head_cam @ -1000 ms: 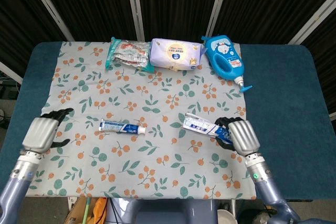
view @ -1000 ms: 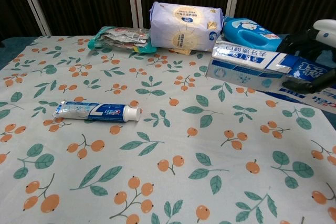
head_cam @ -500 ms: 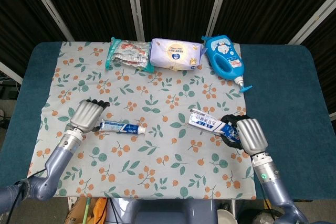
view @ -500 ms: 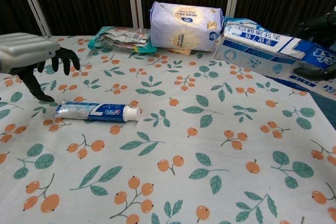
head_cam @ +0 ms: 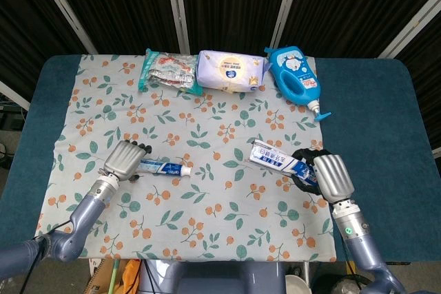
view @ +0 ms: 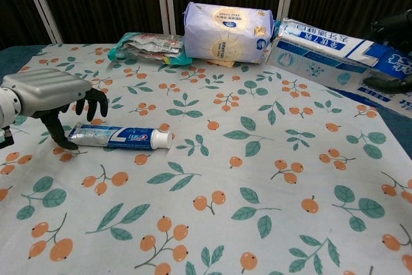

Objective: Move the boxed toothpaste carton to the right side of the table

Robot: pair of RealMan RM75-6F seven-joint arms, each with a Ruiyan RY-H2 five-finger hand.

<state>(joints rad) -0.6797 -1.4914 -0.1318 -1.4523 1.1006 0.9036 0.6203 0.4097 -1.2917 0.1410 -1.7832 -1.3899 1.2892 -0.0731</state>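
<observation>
The boxed toothpaste carton (head_cam: 278,160) is white and blue, and my right hand (head_cam: 331,175) grips its right end at the cloth's right edge. In the chest view the carton (view: 331,53) hangs tilted above the table, with dark fingers (view: 388,84) of the right hand around its far-right end. My left hand (head_cam: 124,160) hovers over the tail of a loose toothpaste tube (head_cam: 164,167). In the chest view this left hand (view: 42,93) has its fingers spread, thumb in front of the tube (view: 119,137) and the others behind it, without squeezing.
A floral cloth (head_cam: 207,122) covers most of the blue table (head_cam: 365,122), whose right strip is bare. Along the back stand a foil snack bag (head_cam: 165,70), a purple wipes pack (head_cam: 231,70) and a blue detergent bottle (head_cam: 295,74).
My left hand came in from the left edge and lowered over the tube's tail. My right hand carried the carton a little further right. The tube has not moved.
</observation>
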